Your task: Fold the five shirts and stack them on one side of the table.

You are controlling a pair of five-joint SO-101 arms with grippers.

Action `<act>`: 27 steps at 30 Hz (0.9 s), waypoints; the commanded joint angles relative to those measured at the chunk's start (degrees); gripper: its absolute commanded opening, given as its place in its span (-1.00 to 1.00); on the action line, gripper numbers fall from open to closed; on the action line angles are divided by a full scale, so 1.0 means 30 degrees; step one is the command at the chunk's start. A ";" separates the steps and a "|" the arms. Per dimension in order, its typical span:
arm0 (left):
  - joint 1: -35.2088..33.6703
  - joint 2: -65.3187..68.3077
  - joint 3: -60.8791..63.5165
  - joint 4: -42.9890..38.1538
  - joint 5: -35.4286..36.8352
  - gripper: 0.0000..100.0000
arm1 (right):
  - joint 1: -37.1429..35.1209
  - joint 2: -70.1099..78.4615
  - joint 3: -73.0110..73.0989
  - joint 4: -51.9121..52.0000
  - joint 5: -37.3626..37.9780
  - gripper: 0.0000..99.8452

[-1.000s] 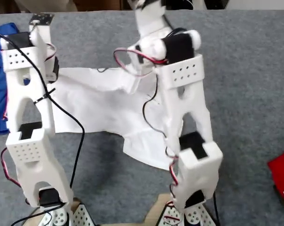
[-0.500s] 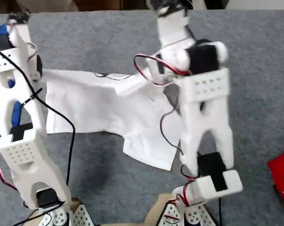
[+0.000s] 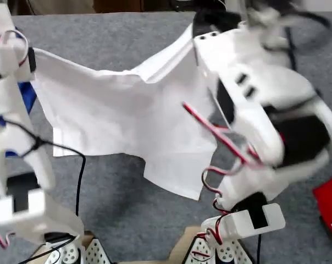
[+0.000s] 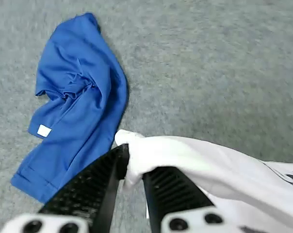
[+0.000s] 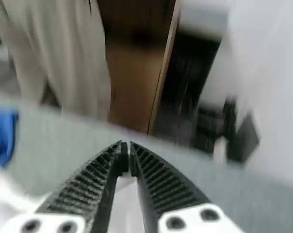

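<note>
From my remote desk I see the grey carpeted table (image 3: 116,33) with one white cloth shirt (image 3: 122,121) lifted along its far edge. The left gripper (image 4: 134,170) is clamped on its left corner and the right gripper (image 5: 126,160) is pinched on its right. One crumpled blue shirt (image 4: 73,111) lies at the far left, and one flat red object (image 3: 330,203) at the near right.

Soft, even light covers the grey table (image 3: 127,33) in the high view. The white shirt (image 3: 127,121) is bright without glare and casts a faint shadow along its lower edge. The right arm (image 3: 265,110), at the frame's right, is smeared by motion blur. In the left wrist view the blue shirt (image 4: 73,111) has gentle shadows in its folds, and the left gripper (image 4: 133,162), close to the lens, looks soft. Behind the right gripper (image 5: 125,150) the room is dim and blurred.
</note>
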State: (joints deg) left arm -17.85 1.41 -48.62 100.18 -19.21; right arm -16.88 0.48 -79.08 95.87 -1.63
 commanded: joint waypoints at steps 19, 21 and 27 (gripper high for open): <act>0.0176 -1.7158 1.4183 0.0205 -0.0410 -0.96 | 0.0161 -0.4821 0.3033 0.0821 0.1934 -0.99; 0.0176 -1.7158 1.5062 0.0176 -0.0410 -0.96 | -0.0425 -0.4879 0.5143 0.1934 0.0850 -0.99; 0.0029 -1.7158 1.7788 -0.1495 -0.0410 -0.96 | -0.3355 -0.5788 1.3260 0.2139 0.0586 -0.99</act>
State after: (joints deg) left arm -17.58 -49.58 1.85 99.12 -20.09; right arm -22.24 -14.81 -50.51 101.49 0.75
